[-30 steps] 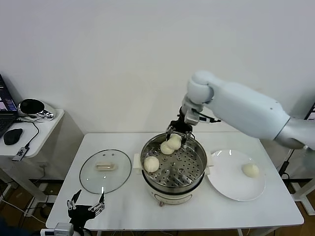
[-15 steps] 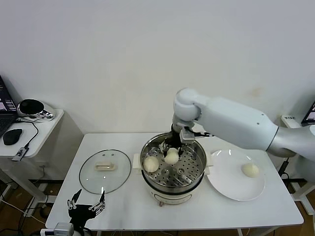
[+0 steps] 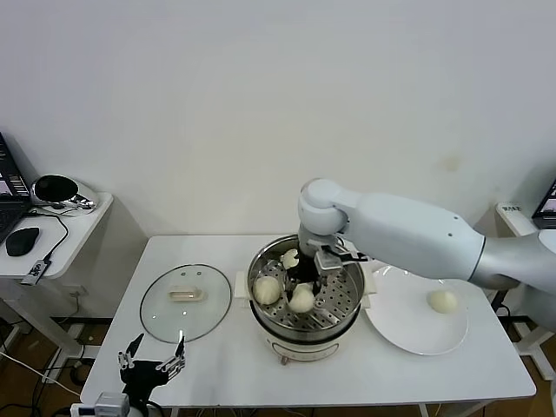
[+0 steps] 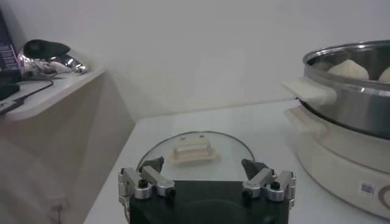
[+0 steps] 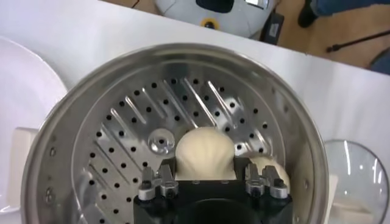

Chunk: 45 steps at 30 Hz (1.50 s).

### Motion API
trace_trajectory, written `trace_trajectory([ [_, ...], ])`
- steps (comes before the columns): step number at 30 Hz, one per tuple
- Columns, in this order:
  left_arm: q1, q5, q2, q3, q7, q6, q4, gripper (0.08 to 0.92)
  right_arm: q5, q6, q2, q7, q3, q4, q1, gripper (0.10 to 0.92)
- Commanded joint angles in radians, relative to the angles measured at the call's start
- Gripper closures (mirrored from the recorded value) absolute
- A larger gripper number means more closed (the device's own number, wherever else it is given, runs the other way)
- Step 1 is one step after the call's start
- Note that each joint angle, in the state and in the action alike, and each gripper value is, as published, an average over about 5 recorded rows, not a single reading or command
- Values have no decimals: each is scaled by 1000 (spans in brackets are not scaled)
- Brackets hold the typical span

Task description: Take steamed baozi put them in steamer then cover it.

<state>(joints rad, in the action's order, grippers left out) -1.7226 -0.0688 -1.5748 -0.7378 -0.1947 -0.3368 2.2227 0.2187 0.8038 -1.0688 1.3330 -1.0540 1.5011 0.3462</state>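
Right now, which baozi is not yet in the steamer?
The lone baozi on the white plate, right of the steamer; the others sit inside it.

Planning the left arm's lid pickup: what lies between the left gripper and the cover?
Nothing: in the left wrist view only bare table separates the open left gripper from the cover.

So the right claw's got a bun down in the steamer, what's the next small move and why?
Probably open the right claw to let go: the baozi it grips already looks low over the steamer's perforated tray, beside another bun.
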Motion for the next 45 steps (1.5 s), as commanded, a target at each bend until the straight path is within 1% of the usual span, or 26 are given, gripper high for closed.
trace_trajectory([
  [1, 2, -1, -2, 2, 0, -1, -5, 177, -14, -10, 30, -1, -24, 66, -5, 448],
  [5, 5, -2, -5, 6, 0, -1, -8, 177, -6, -19, 34, -3, -24, 63, -14, 448],
  [7, 5, -3, -6, 7, -1, -1, -9, 177, 3, -46, 39, -10, -25, 70, -13, 447],
  [9, 5, -5, -6, 7, -3, -1, -11, 177, 15, -85, 45, -17, -25, 77, -9, 428],
  [13, 2, -11, -6, 8, -12, -1, -12, 177, 15, -198, 68, -17, 6, 102, 13, 331],
  [15, 2, -13, -7, 10, -13, -1, -12, 177, -12, -276, 95, -15, 32, 127, 34, 272],
  [17, 3, -13, -8, 10, -13, -2, -10, 177, -53, -347, 133, -11, 58, 145, 61, 230],
  [20, 4, -13, -5, 11, -14, -3, -10, 177, -134, -443, 198, -8, 94, 135, 105, 206],
  [24, 5, -11, 2, 15, -16, -4, -12, 177, -311, -649, 323, -103, 91, 79, 161, 203],
  [27, 9, -7, 11, 18, -17, -3, -19, 177, -422, -856, 448, -172, 68, 71, 176, 203],
  [29, 13, -6, 19, 20, -18, -3, -28, 177, -470, -1000, 530, -178, 77, 74, 158, 203],
  [31, 16, -5, 28, 23, -20, -5, -32, 177, -480, -1109, 597, -164, 108, 67, 122, 203],
  [33, 16, -3, 35, 27, -23, -8, -31, 177, -456, -1165, 638, -145, 153, 42, 72, 203],
  [35, 14, -1, 37, 31, -28, -9, -28, 177, -411, -1172, 664, -133, 212, 8, 6, 203],
  [40, 6, 4, 26, 38, -28, -8, -40, 177, -252, -1121, 690, -117, 446, -91, -243, 203],
  [45, -15, 3, 22, 45, -31, -7, -39, 177, -107, -1066, 660, -115, 610, -160, -466, 203],
])
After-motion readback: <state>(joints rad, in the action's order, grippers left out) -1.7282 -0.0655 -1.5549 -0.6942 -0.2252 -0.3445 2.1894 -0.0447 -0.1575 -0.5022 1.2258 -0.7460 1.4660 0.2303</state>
